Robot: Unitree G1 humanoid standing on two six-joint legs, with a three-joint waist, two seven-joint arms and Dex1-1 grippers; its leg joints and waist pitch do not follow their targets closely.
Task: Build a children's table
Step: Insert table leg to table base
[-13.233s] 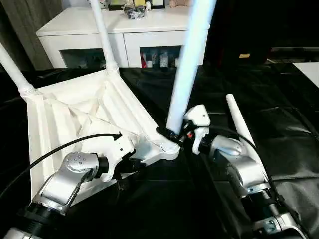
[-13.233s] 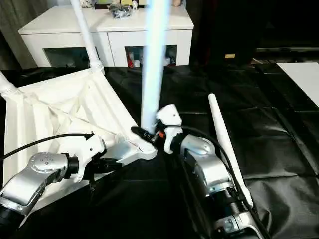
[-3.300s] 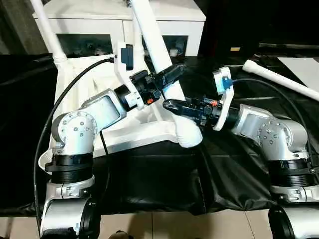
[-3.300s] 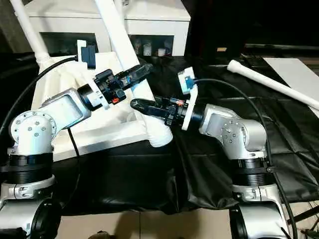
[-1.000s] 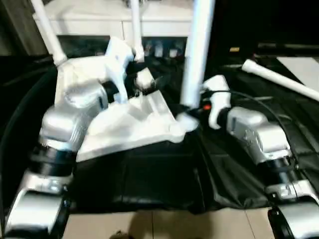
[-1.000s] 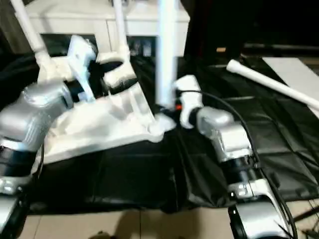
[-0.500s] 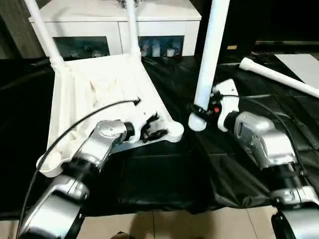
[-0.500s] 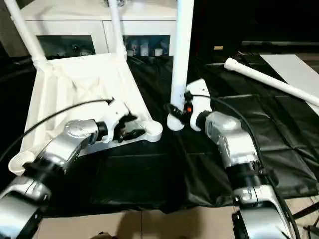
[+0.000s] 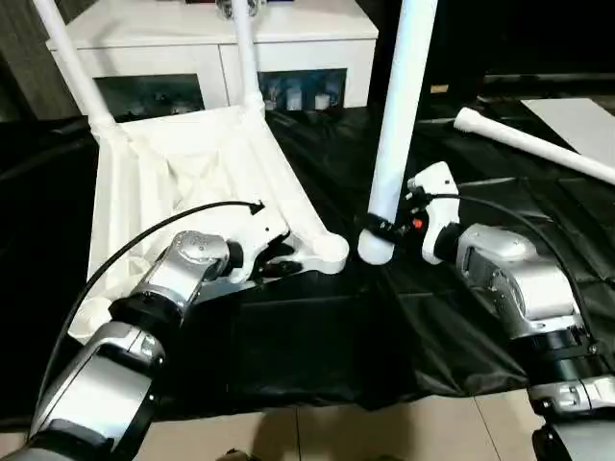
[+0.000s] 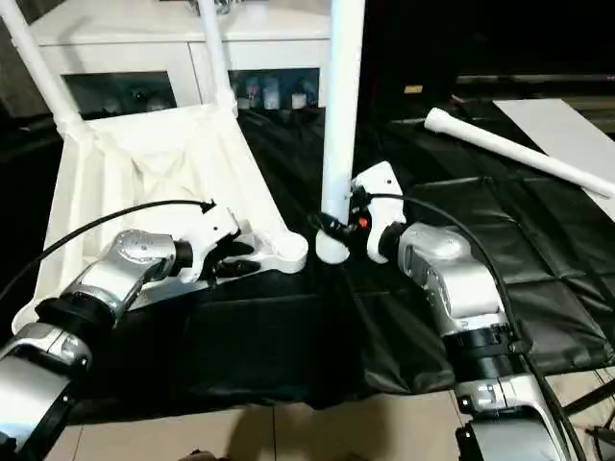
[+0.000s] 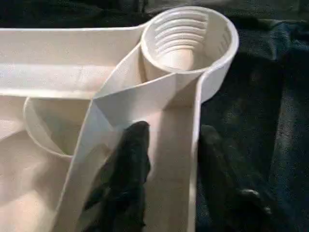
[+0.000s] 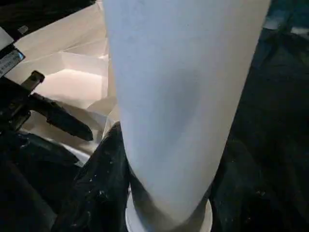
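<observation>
The children's table point(image 9: 192, 173) lies upside down on black cloth, ribbed underside up, with two legs point(image 9: 245, 58) standing in its far corners. Its near right corner socket point(image 9: 332, 252) is empty, its threads visible in the left wrist view point(image 11: 186, 43). My left gripper point(image 9: 277, 257) is open at the rim just left of that socket, one finger point(image 11: 133, 164) inside the rim wall and the other outside. My right gripper point(image 9: 377, 229) is shut on a third leg point(image 9: 399, 115), held upright. That leg's lower end point(image 9: 375, 252) is held just above the cloth right beside the empty socket.
A fourth leg point(image 9: 538, 144) lies loose on the cloth at the far right. The white cabinet with glass doors point(image 9: 202, 58) stands behind the table. The cloth's front edge point(image 9: 317, 399) drops to a tiled floor. A white sheet point(image 10: 567, 125) lies at the far right.
Earlier my left arm was raised over the tilted tabletop; it has swung down to the near rim and the top lies flat. The held leg stays upright beside the socket.
</observation>
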